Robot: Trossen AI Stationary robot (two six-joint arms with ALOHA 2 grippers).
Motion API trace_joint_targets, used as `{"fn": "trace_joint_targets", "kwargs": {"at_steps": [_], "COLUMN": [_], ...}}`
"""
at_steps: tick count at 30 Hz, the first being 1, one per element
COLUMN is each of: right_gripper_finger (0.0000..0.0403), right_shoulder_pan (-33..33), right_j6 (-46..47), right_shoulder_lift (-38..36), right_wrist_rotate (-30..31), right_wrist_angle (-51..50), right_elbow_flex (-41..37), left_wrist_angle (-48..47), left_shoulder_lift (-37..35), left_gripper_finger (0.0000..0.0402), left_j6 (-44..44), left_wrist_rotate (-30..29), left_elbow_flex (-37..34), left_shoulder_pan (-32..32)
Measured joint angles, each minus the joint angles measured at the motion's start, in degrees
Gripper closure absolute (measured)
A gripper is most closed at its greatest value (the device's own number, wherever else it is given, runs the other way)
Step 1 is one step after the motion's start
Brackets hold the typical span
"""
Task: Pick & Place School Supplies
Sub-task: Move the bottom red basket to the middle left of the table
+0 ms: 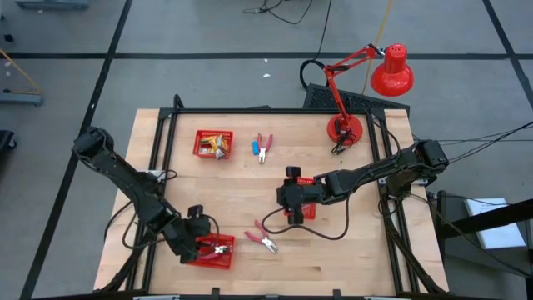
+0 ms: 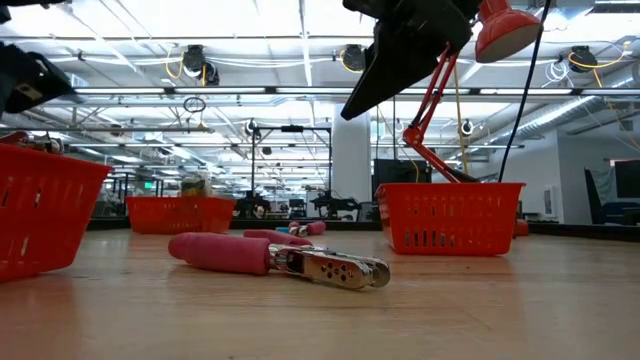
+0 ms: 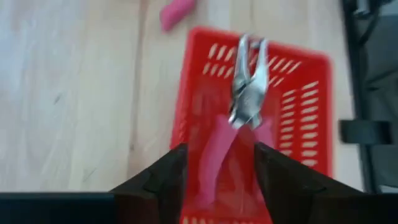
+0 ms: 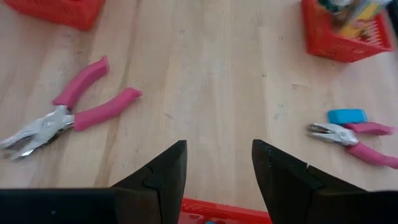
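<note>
Your table [image 1: 350,250] carries three red baskets, and the sorting looks roughly half done, by my reading.

The basket at 11 o'clock [image 1: 201,143] already holds a heap of yellow and silver bits. The one at 7 o'clock [image 1: 223,260] has a pink-handled punch [image 3: 245,99] lying in it. The middle basket [image 1: 309,210], just right of centre, sits mostly hidden under the right arm, so you can't tell what it holds.

Your left gripper [image 1: 200,242] hangs right over the 7 o'clock basket. Its fingers [image 3: 163,180] stand apart with the punch's pink handle showing between them, and whether they touch it you can't tell; they are closing now.

Your right gripper [image 1: 287,198] hovers at the table's centre, above the near rim of the middle basket, fingers parted and holding nothing.

Still loose on the wood: one punch [image 1: 264,239] at 6 o'clock, a second punch [image 1: 265,147] at 12 o'clock, and a small blue block [image 1: 255,148] just beside it. Those three are what you have left, as far as these views show.
</note>
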Motion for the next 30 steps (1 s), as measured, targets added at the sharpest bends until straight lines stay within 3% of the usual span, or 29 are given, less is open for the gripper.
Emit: {"fn": "trace_joint_targets", "kwargs": {"at_steps": [3, 9, 21, 30], "right_gripper_finger": [0.0232, 0.0232, 0.0232, 0.0232], "right_shoulder_pan": [0.0, 0.0, 0.0, 0.0], "right_j6": [0.0, 0.0, -0.1, -0.4], "right_shoulder_lift": [0.0, 0.0, 0.0, 0.0], "right_wrist_rotate": [2.2, 2.2, 2.1, 2.1], "right_wrist_angle": [-0.1, -0.1, -0.2, -0.2], "right_elbow_flex": [0.0, 0.0, 0.0, 0.0], "left_wrist_angle": [1.2, 1.5, 2.4, 2.5], "left_shoulder_lift": [0.0, 0.6, 3.9, 3.9], "left_gripper_finger": [0.0263, 0.0388, 0.0399, 0.0400], "left_j6": [0.8, 0.5, -0.4, 0.8], "left_wrist_rotate": [0.0, 0.0, 3.7, 3.7], "left_elbow_flex": [0.0, 0.0, -2.4, -5.8], "left_shoulder_pan": [0.1, -0.7, 2.1, 8.9]}}
